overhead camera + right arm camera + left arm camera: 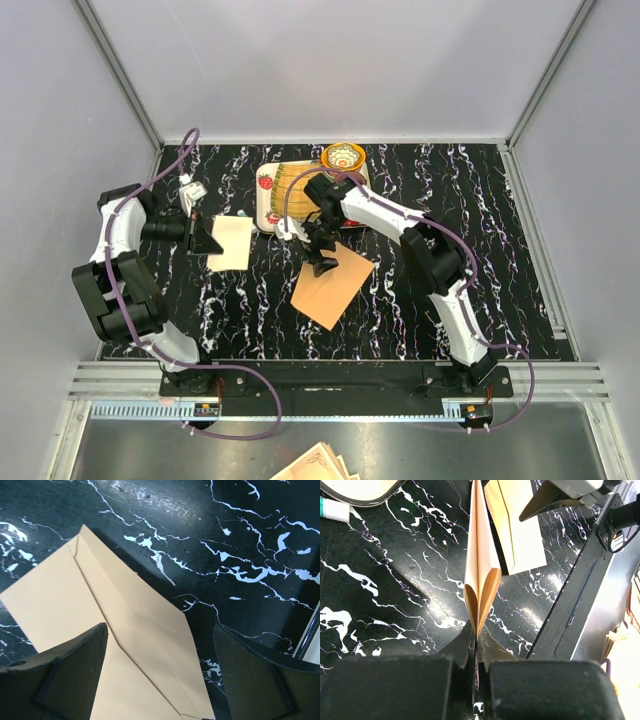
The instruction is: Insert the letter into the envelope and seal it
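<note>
The letter (233, 243) is a pale beige sheet, folded over, at the left of the table. My left gripper (210, 243) is shut on its left edge. In the left wrist view the folded letter (480, 580) stands edge-on out of the closed jaws of the left gripper (476, 639). The orange-tan envelope (335, 288) lies flat in the middle of the table. My right gripper (322, 264) hovers over its far corner, open and empty. In the right wrist view the envelope (125, 630) lies flap side up between the spread fingers of the right gripper (160, 665).
A tray (268, 195) with a patterned bowl (343, 157) stands at the back centre. A white tube (190, 188) lies at the back left, also in the left wrist view (332, 510). A stack of ornate-edged paper (315, 465) lies off the table's near edge.
</note>
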Robot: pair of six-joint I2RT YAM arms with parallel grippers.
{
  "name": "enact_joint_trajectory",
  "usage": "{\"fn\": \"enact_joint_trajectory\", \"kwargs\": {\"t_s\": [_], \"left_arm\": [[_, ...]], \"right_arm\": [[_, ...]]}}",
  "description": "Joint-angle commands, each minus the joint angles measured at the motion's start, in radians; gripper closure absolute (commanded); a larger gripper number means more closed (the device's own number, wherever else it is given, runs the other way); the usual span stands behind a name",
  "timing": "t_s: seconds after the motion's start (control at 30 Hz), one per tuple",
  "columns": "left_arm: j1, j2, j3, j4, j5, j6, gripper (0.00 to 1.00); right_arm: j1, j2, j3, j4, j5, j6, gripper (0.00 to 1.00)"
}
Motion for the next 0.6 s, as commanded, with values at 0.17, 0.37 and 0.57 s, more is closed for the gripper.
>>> {"fn": "enact_joint_trajectory", "kwargs": {"t_s": [0.17, 0.37, 0.57], "left_arm": [[0.025, -0.022, -0.015, -0.136, 0.072, 0.099, 1.0], [0.032, -0.043, -0.005, -0.15, 0.071, 0.126, 1.0], [0.029, -0.103, 0.033, -0.205, 0.042, 0.241, 1.0]], "right_arm": [[0.008, 0.083, 0.103, -0.061, 0.028, -0.053, 0.27], [0.007, 0.06, 0.1, -0.116, 0.034, 0.03, 0.72], [-0.015, -0.079, -0.021, -0.105, 0.068, 0.269, 1.0]]}}
